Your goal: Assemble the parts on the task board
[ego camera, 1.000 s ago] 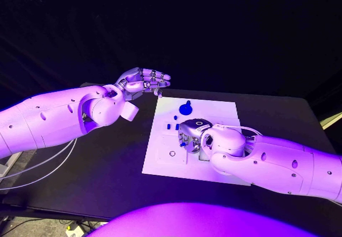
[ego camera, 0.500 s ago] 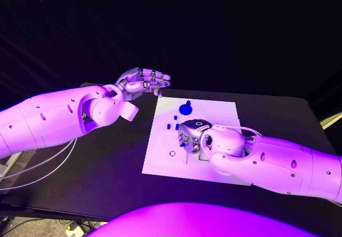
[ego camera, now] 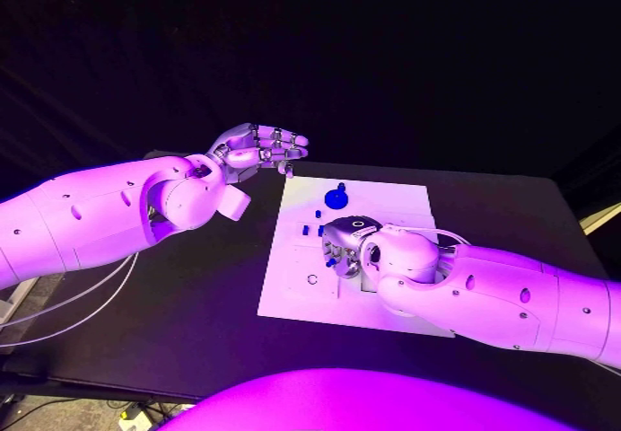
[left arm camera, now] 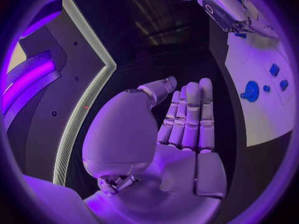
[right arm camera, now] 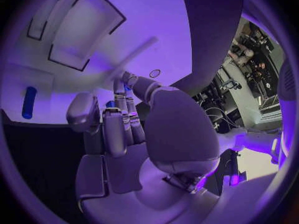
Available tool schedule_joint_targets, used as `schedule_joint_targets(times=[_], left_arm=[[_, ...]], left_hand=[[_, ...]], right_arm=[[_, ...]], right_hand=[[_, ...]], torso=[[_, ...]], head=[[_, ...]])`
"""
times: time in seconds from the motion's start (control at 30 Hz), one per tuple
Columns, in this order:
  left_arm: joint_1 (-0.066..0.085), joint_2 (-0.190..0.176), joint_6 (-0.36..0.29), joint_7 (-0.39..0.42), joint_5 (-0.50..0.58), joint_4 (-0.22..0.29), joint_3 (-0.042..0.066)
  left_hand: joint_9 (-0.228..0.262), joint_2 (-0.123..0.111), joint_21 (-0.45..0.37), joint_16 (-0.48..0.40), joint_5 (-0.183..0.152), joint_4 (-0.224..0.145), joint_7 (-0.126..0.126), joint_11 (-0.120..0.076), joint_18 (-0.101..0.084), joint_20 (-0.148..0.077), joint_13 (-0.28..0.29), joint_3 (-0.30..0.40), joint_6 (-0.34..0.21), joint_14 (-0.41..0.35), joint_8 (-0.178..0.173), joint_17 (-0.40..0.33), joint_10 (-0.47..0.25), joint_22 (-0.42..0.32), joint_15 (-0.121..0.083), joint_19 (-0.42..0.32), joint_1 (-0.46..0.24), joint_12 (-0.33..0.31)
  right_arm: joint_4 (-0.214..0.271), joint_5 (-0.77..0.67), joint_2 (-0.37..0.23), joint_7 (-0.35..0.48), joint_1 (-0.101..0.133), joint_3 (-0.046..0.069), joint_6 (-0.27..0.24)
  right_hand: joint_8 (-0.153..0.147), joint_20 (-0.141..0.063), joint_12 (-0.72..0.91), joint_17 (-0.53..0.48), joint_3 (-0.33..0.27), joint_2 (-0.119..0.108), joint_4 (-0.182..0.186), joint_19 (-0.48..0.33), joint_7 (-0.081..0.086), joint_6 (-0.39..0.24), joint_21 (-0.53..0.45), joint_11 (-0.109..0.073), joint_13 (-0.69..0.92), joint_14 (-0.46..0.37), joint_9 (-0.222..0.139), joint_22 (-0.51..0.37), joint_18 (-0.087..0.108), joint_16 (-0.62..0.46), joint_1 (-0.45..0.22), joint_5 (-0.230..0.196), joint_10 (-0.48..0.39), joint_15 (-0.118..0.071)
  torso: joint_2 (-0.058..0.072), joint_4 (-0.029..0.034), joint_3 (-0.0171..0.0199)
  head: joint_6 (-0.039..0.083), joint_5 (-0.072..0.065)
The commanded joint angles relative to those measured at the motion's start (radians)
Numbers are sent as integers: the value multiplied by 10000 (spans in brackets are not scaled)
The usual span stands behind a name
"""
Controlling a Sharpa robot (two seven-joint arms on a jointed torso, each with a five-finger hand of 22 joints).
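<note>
The white task board (ego camera: 395,199) lies in the middle of the black table. My right hand (ego camera: 345,245) reaches down onto the board's middle, its fingertips (right arm camera: 119,87) closed around a small blue part (right arm camera: 127,87). A round blue part (ego camera: 337,194) sits near the board's far edge, with small blue pieces (ego camera: 312,230) beside the hand. A blue cylinder (right arm camera: 28,102) lies on the board. My left hand (ego camera: 260,146) hangs raised beyond the board's far left corner, fingers (left arm camera: 189,117) straight and together, holding nothing.
The board (left arm camera: 261,119) has a small round hole (ego camera: 312,279) near its left front and rectangular recesses (right arm camera: 81,30). Black table (ego camera: 194,305) surrounds the board. Cables (ego camera: 58,314) hang off the table's left side.
My right arm has barely moved over the board, its hand still down on the blue part. The left hand has barely moved.
</note>
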Motion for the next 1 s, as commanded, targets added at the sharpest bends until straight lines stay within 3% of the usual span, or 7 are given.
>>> schedule_joint_targets(times=[0.03,0.67,1.0], left_arm=[[12,17,0,6,7,33,8],[14,-2,4,-11,7,50,8],[14,-7,7,-26,7,45,8]], left_hand=[[70,126,-178,-120,60,87,96,48,-94,47,146,-359,-153,-59,141,-107,-298,-69,34,8,-25,158],[70,127,-178,-117,60,88,97,49,-94,48,146,-362,-155,-58,143,-107,-304,-70,34,10,-25,163],[70,127,-178,-117,60,88,97,49,-94,48,146,-362,-155,-58,143,-107,-304,-70,34,10,-25,163]], right_arm=[[-78,-22,57,-43,-23,-27,90],[-15,91,105,173,-45,-56,158],[-42,105,65,201,-50,-60,-75]], right_hand=[[268,61,122,104,306,492,-94,-41,7,54,-34,-119,132,462,314,-20,-146,100,-96,74,207,31],[262,64,112,30,295,484,-101,-91,14,30,-110,-111,139,442,325,-104,-128,62,-116,70,184,36],[201,83,71,14,268,445,-124,-123,55,-105,-161,-68,141,431,329,-135,-124,51,-157,70,35,68]], torso=[[2,2,-3],[-3,-12,8],[0,-18,16]], head=[[2,12],[2,54],[2,86]])
